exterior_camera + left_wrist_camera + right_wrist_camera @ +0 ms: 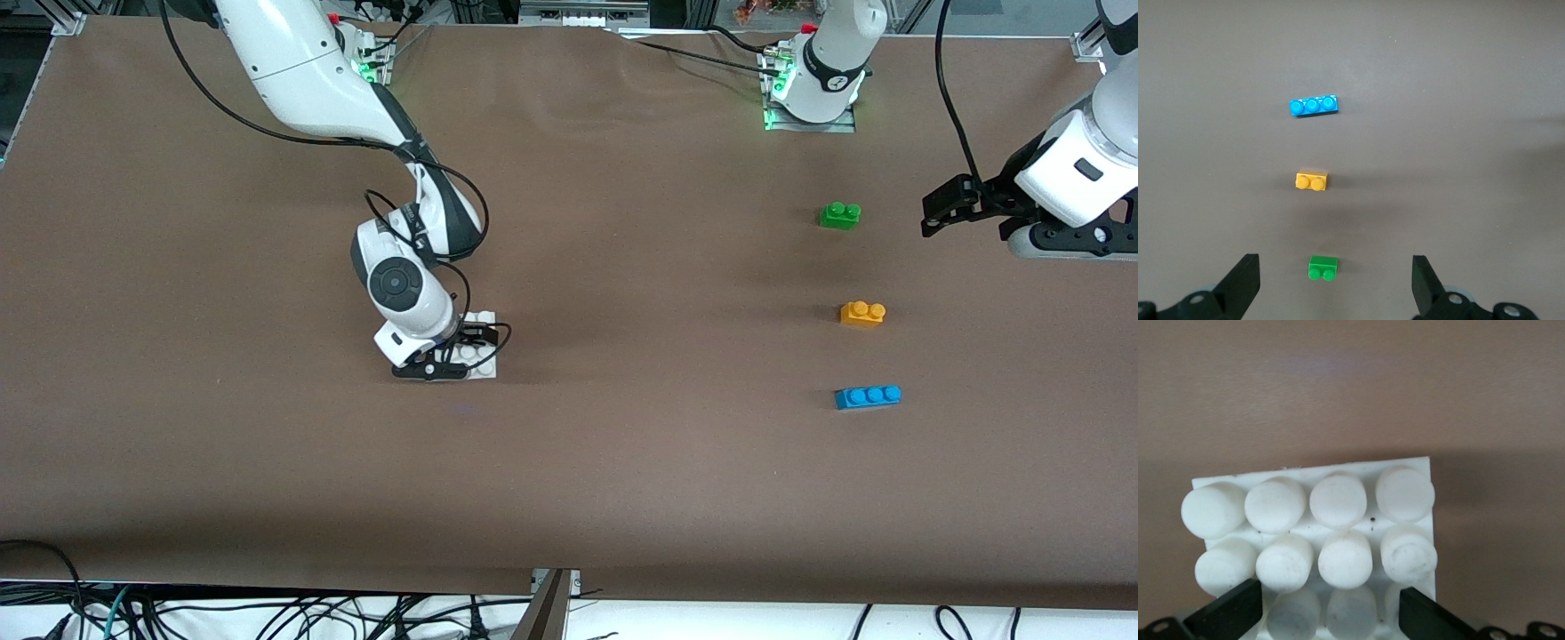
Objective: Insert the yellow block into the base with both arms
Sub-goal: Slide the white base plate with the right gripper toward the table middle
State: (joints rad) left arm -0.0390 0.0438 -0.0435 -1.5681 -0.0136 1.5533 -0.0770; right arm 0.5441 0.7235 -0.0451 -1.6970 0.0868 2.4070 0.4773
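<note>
Brown cloth covers the table in the front view, where the yellow block sits alone toward the left arm's end, between a green brick farther from the camera and a blue brick nearer to it, the three well apart in a row. The left gripper hangs in the air near the green brick, holding nothing. Toward the right arm's end, the right gripper is down at the white base, which lies flat on the table. In the left wrist view the two fingers stand wide apart with the green brick between them; the green brick lies closest, then the yellow block, then the blue brick. In the right wrist view the fingers sit spread over the base, close to its rows of studs; whether they press on it I cannot tell. The step in hand looks like sliding the base while the yellow block is not yet picked. Next, the left gripper would need to pass the green brick, centre over the yellow one, descend and close across its sides.
</note>
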